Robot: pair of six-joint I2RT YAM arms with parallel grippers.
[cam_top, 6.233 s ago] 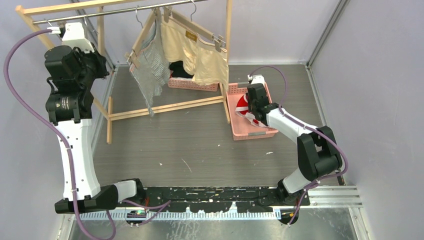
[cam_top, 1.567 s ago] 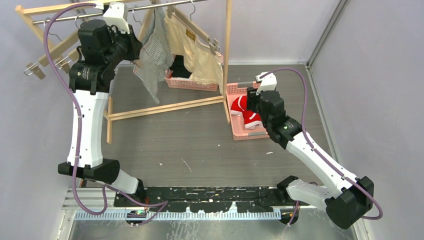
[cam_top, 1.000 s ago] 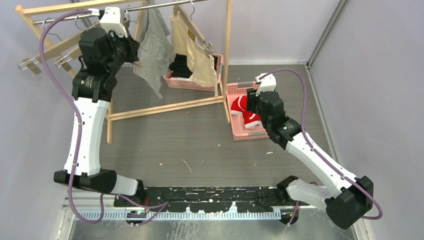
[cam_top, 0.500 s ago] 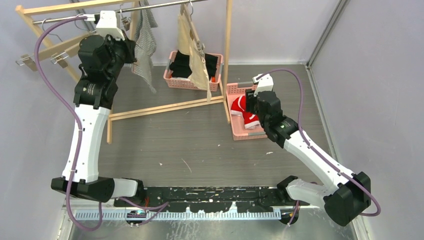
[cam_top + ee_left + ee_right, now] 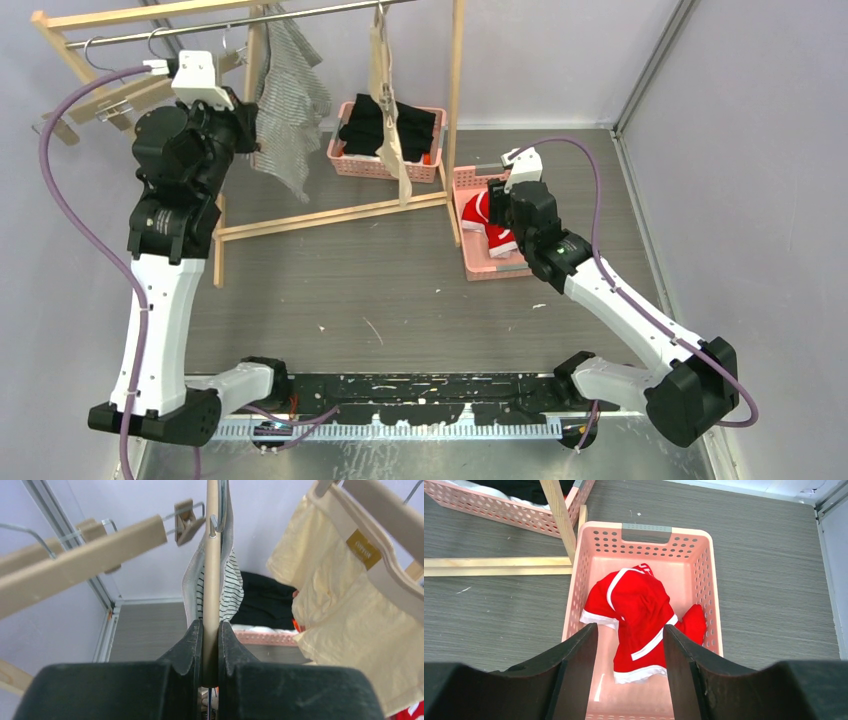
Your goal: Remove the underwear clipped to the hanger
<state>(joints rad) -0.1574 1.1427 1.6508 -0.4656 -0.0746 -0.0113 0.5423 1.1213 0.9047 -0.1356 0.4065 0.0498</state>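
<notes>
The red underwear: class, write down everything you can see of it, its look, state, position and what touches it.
The red underwear is soft, bright red cloth with white trim along its edges. It lies crumpled and partly folded over itself on the floor of a pink perforated basket, clipped to no hanger. The right end effector hangs open above it, not gripping it.

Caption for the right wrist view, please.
Open right pincer above the pink basket, red underwear with white trim lying crumpled inside.
</notes>
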